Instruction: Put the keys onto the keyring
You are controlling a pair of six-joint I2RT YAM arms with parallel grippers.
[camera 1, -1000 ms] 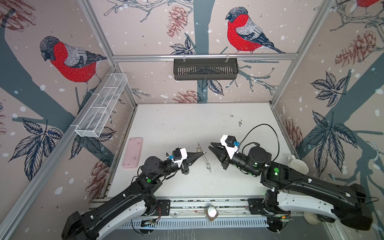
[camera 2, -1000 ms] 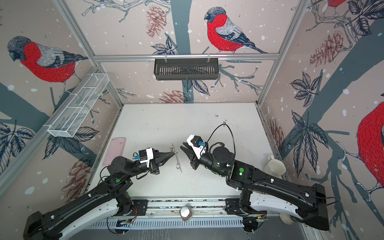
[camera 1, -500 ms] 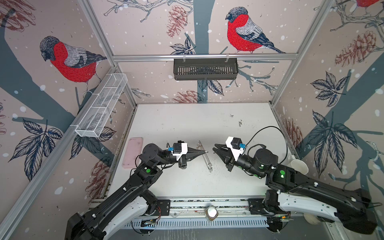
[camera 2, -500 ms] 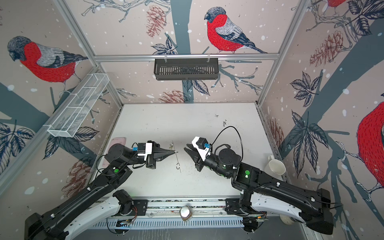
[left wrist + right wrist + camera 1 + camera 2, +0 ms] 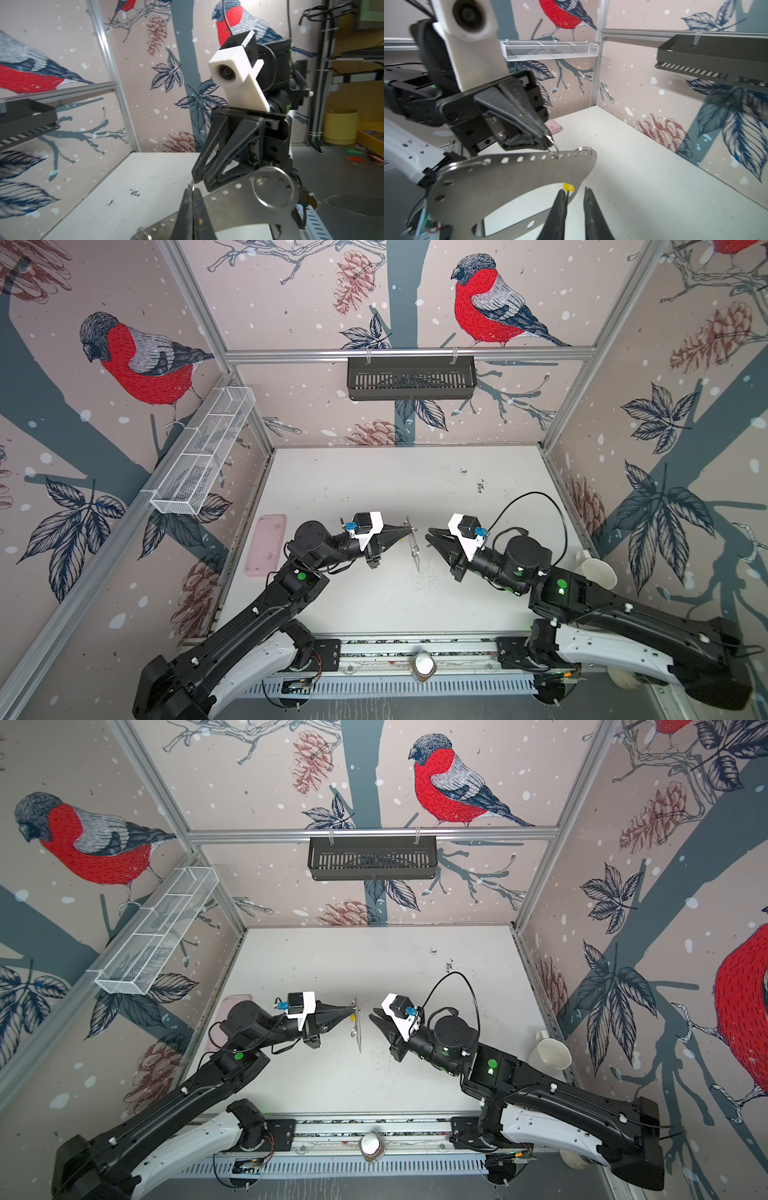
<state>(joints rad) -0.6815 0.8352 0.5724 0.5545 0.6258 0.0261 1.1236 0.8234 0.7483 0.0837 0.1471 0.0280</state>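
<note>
Pink tray [image 5: 266, 545] is noted flat at the table's left edge, well apart from the work. Left gripper [image 5: 400, 533] is found clamped on a small ring [image 5: 555, 152] threaded through a hole in the keyring [image 5: 508, 180]. The keyring is thereby held on edge at mid-table, between the two grippers. Against a second ago, this gripper and the keyring are seen carried slightly up and toward the back wall.

Yellow tag [image 5: 568, 187] is seen through the big cutout, close against the keyring on the side facing the left gripper. Whether its key is already threaded cannot be told. Blue key is not found in any view.

Right gripper [image 5: 428, 534] is recorded as drawn back a little to the right. It is now just clear of the keyring, jaws at a narrow gap with nothing between them. A threading attempt is judged finished or broken off; the yellow key's attachment should be checked first.

Mug [image 5: 596, 572] stands at the right edge. Bare table [image 5: 374, 481] is left open behind and in front of both grippers. Room is tightest between the fingertips and the keyring's thin edge.
</note>
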